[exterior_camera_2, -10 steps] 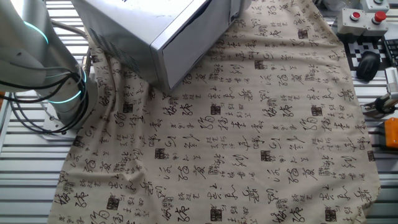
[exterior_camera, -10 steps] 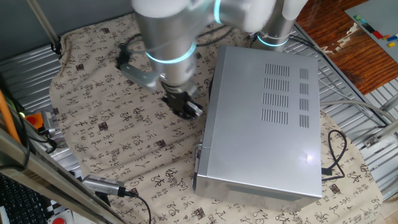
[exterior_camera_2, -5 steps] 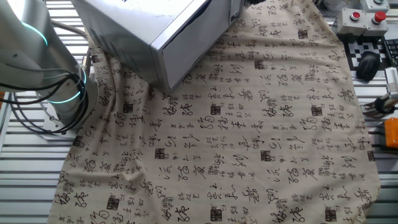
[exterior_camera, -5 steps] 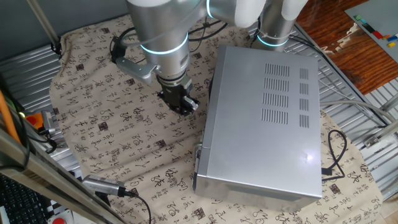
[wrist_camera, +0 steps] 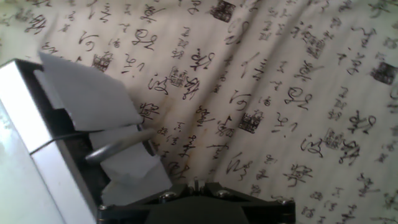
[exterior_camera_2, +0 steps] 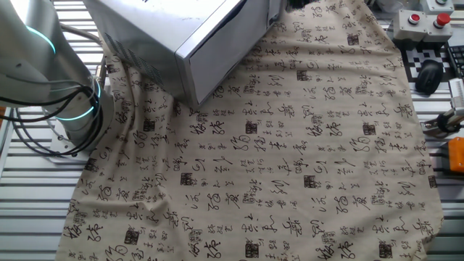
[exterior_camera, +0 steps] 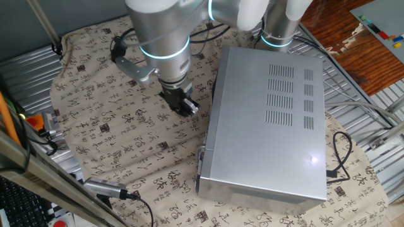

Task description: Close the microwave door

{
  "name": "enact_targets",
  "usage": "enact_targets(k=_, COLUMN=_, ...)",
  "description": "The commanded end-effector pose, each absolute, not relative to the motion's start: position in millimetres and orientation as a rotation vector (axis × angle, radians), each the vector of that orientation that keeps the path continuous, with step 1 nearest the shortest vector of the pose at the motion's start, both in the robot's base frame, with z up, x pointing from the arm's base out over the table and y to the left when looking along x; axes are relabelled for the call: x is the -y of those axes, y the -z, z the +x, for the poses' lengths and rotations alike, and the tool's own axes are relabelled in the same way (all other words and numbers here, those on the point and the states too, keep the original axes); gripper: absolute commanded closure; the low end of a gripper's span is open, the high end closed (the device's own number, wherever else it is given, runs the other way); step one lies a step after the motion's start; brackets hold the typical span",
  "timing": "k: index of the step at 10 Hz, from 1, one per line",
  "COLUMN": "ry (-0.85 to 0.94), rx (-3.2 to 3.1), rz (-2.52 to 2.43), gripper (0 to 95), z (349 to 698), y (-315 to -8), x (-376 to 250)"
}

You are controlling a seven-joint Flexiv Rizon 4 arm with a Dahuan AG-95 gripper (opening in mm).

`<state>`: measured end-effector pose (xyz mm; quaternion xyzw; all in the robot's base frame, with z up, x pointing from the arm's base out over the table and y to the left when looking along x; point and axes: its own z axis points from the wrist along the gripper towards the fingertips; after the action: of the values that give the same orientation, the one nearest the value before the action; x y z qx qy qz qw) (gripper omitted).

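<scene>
The microwave (exterior_camera: 268, 120) is a silver-grey box with vent slots on top, lying on the patterned cloth. The microwave door (exterior_camera_2: 225, 51) lies flush against the front in both fixed views. My gripper (exterior_camera: 183, 104) hangs just left of that front face, a short way off it, with black fingers together and nothing held. In the hand view the microwave's silver corner (wrist_camera: 28, 162) fills the lower left, with a thin metal bar across a dark gap. The fingers barely show at the bottom edge.
A black power cord (exterior_camera: 341, 157) trails from the microwave's right side. The robot base (exterior_camera_2: 65, 109) stands at the left with cables. A pen-like tool (exterior_camera: 104, 188) lies at the cloth's near edge. Red buttons (exterior_camera_2: 428, 20) and a black mouse (exterior_camera_2: 429, 75) sit beyond the cloth.
My gripper has drawn back a little from the microwave's front, up and to the left in the fixed view. The microwave and its door have not moved.
</scene>
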<state>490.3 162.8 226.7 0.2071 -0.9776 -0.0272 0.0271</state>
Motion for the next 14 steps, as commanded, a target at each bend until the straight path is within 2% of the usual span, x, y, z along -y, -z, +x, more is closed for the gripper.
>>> enact_targets(k=1, ry=0.108, rx=2.971, rz=0.886, gripper=95.0, z=496.4, y=-211.1, x=-95.2)
enact_targets(k=3, ry=0.108, rx=2.956, rz=0.932, gripper=95.0, z=495.8, y=-207.5, x=-72.5)
enact_targets(k=6, ry=0.107, rx=2.955, rz=0.972, gripper=95.0, z=493.8, y=-205.6, x=-71.6)
enact_targets(k=12, ry=0.042, rx=3.017, rz=0.725, gripper=95.0, z=494.6, y=-202.1, x=-67.6)
enact_targets(k=14, ry=0.048, rx=3.008, rz=0.761, gripper=95.0, z=496.2, y=-194.6, x=-41.6)
